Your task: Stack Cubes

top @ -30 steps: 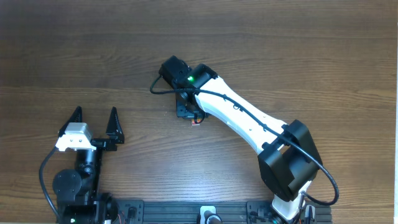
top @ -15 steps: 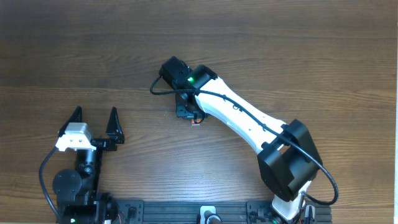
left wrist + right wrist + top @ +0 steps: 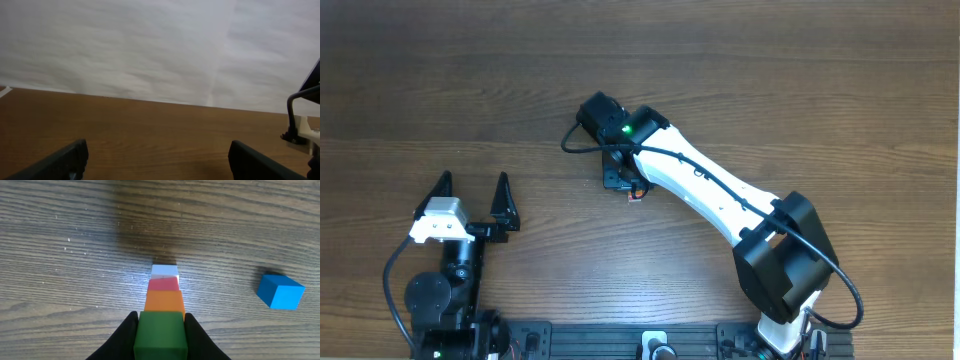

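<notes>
R arm reached out to mid-surface. Right claw point(image 3: 160, 320) was clenched on the green cube point(image 3: 160, 336), one finger on each side face. The green cube sat directly on top of the stack: orange cube point(image 3: 164, 300) under it, then red cube point(image 3: 163, 284), then white cube point(image 3: 164, 271) at the base on the wood. The column looked roughly plumb, edges approx aligned. Couldn't tell if green was fully seated or a hair above orange.

Key relation: blue cube point(image 3: 280, 291) lay on the surface beside the stack, apart from it and touching nothing. It sat slightly rotated vs the stack's faces. It's a cube, so no long axis; either face pair would do, but the claw likely needs a small wrist turn to square up. Judged next move: let go of green, lift straight off, shift sideways to blue. Risk: a finger dragging on release could topple the tall thin column.

Left claw point(image 3: 473, 190) was released, fingers spread wide, holding nothing. It sat well away from the stack near its own base, so the R arm was far nearer to blue.

Surface point(image 3: 60, 255): dark wood grain, matte. Room: plain pale wall point(image 3: 150, 50) behind the surface's far edge.
</notes>
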Robot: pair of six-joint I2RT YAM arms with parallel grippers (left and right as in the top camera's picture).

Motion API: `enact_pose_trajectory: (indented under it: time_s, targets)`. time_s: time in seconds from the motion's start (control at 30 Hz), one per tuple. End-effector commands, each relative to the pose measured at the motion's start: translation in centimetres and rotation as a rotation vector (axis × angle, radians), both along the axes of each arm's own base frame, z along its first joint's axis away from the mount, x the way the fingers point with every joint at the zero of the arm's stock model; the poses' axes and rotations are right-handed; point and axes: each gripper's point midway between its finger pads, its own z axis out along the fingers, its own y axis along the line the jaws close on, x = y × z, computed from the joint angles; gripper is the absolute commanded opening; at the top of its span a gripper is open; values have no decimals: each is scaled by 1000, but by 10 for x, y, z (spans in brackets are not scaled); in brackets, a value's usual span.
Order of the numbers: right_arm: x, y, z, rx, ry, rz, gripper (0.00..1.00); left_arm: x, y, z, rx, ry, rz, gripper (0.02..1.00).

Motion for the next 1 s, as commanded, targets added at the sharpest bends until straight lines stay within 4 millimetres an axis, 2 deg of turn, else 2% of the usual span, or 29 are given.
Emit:
enact_pose_trajectory:
  time_s: [0.03,0.3,0.5,0.57,0.63,0.83,0.93,1.0]
  targets:
    - [-1,-4,-6,-14,15,-2,218,0,0,0,18,-8,0,906]
    - [-1,-6,-7,-22,13,-2,244,0,0,0,18,-8,0,906]
    - [-2,-7,-10,-25,17,-3,345,0,0,0,18,-8,0,906]
    - [-2,-7,-10,-24,17,-3,459,0,0,0,18,-8,0,906]
    - [-2,-6,-10,-24,16,-3,520,0,0,0,18,-8,0,906]
    - [2,-4,-6,-11,2,-4,851,0,0,0,18,-8,0,906]
    - [7,-2,6,5,-23,-7,947,0,0,0,18,-8,0,906]
    - [12,-4,23,13,-53,-15,991,0,0,0,18,-8,0,906]
